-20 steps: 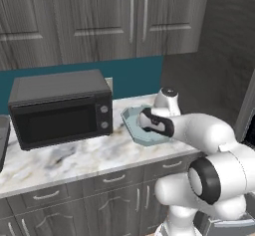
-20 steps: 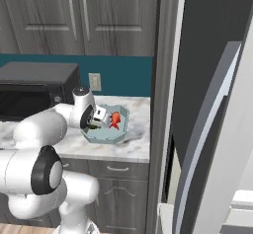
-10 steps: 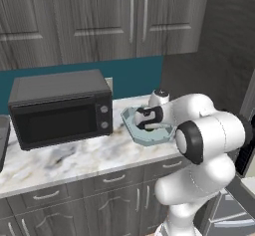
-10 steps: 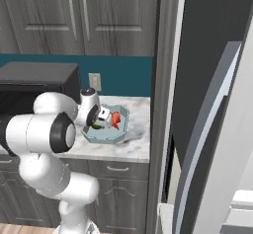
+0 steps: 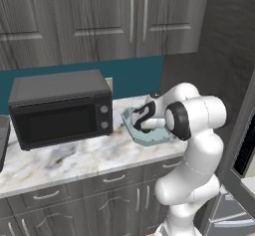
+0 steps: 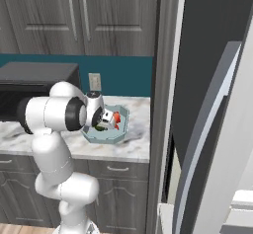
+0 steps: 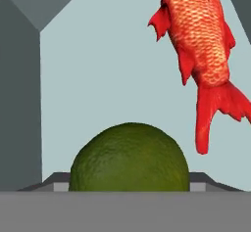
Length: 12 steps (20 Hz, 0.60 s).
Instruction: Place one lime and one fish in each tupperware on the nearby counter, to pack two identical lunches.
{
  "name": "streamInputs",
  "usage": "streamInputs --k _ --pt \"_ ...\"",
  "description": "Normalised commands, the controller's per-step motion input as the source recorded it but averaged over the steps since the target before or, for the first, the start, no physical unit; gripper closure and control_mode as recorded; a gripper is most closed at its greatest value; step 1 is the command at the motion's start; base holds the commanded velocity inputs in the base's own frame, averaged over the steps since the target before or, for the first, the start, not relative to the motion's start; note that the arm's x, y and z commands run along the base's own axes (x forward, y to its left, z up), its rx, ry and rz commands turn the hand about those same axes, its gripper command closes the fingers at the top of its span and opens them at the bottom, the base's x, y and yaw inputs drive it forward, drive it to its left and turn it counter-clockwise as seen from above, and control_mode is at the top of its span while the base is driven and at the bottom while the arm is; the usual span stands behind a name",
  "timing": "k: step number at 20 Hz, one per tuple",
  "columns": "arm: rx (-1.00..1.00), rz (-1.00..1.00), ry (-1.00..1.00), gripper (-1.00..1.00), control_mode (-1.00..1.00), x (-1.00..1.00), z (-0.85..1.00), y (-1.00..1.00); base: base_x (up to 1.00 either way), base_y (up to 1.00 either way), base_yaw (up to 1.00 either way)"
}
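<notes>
The white arm (image 5: 191, 145) rises from in front of the counter (image 5: 64, 155), folds at its dark elbow joint and reaches back down so that its wrist hangs over the teal tupperware (image 5: 152, 136), taken here as the landmark. The gripper (image 6: 105, 123) points into that container. In the hand view the lime (image 7: 129, 157) sits right at the bottom between the fingers, but the tips are hidden, so I cannot tell whether the pincer is released or clenched on it.

Above the tupperware hang grey wood-grain wall cabinets (image 5: 99, 21) over a teal backsplash. A tall dark panel (image 6: 165, 104) stands just to its right in the right base view. To its left on the marble top stands the black microwave (image 5: 60, 108), near but not touching it. A wall socket (image 6: 95, 81) shows on the backsplash behind it.

The octagonal tupperware sits near the counter's right end, partly screened by the wrist. Inside it lie 1 red-orange fish (image 7: 203, 55) and 1 dark green lime, close together on the pale floor.
</notes>
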Motion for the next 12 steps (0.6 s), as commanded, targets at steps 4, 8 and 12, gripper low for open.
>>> streamInputs --k 4,8,12 --pt "0.0 0.0 0.02 -1.0 -1.0 0.28 -0.1 0.0 0.0 0.0 0.0" --pt "0.0 -0.01 0.0 -1.0 -1.0 0.0 0.35 0.0 0.0 0.0 0.0" --pt "0.0 -0.02 0.0 -1.0 -1.0 -0.09 0.45 0.0 0.0 0.0 0.0"
